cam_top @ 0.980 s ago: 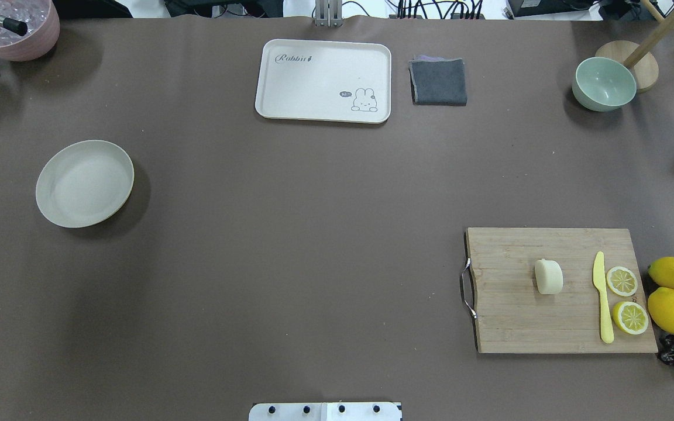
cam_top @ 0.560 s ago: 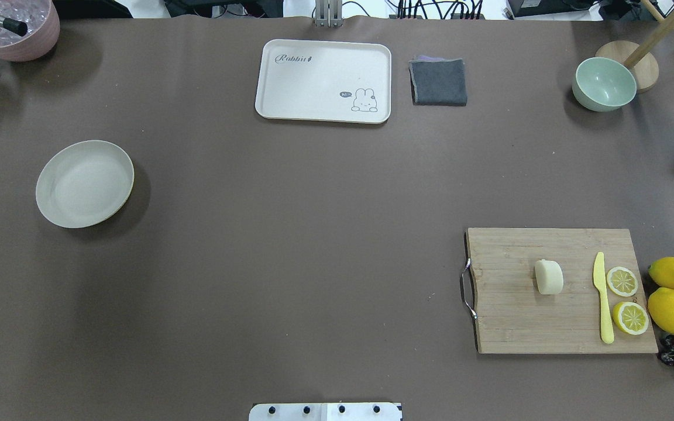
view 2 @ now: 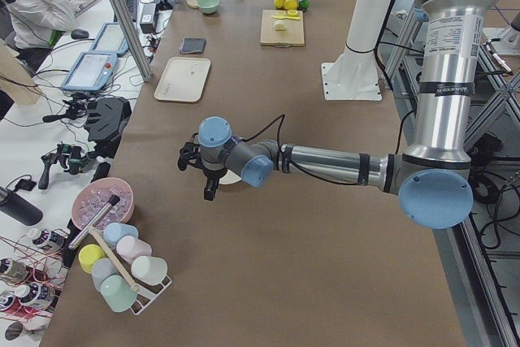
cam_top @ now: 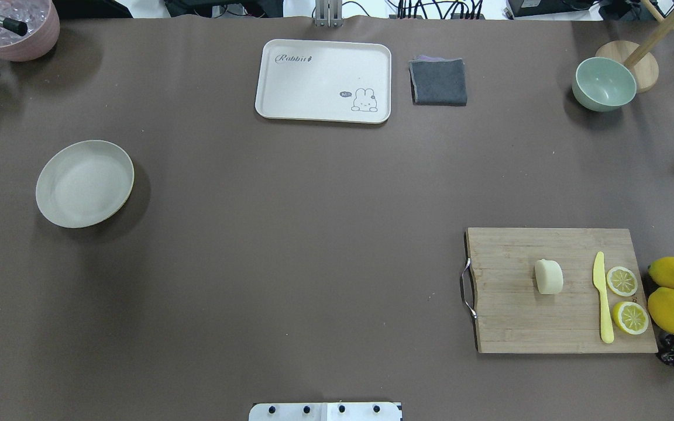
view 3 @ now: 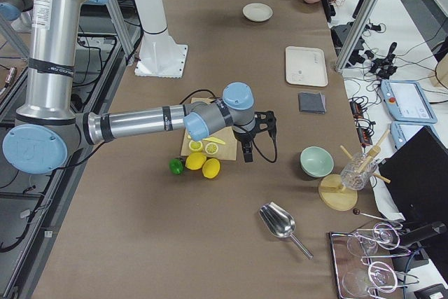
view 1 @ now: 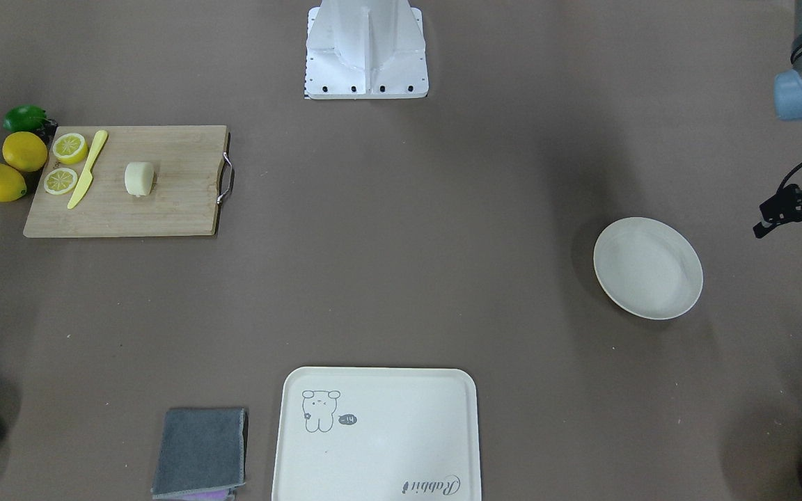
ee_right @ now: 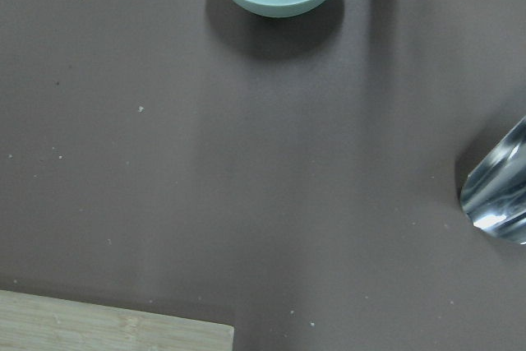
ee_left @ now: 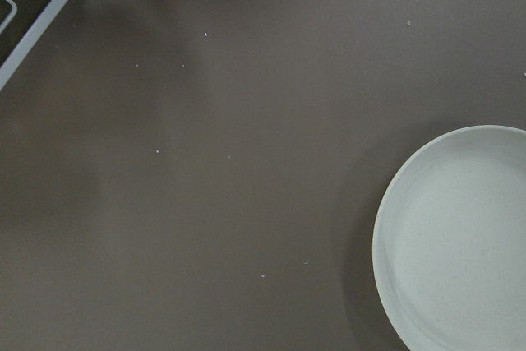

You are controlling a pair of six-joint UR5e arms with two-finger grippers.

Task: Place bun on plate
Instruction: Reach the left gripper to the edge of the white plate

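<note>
Bun (cam_top: 549, 276) on wooden cutting board (cam_top: 506, 321), robot's right side, beside yellow knife (cam_top: 602, 298) and two lemon slices (cam_top: 622, 280). Plate (cam_top: 84, 183) well apart, far across on robot's left. Left gripper (view 1: 791, 224) above table just beside plate. Right gripper (view 3: 252, 138) above table near board. Jaw state of either: open.

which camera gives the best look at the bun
Overhead exterior. The bun sits unobstructed there, seen from above on the cutting board, left of the yellow knife. Exterior front-facing shows it clearly too, slightly smaller. In exterior left it is a distant speck. In exterior right the near arm hides it. Neither wrist view includes it.
</note>
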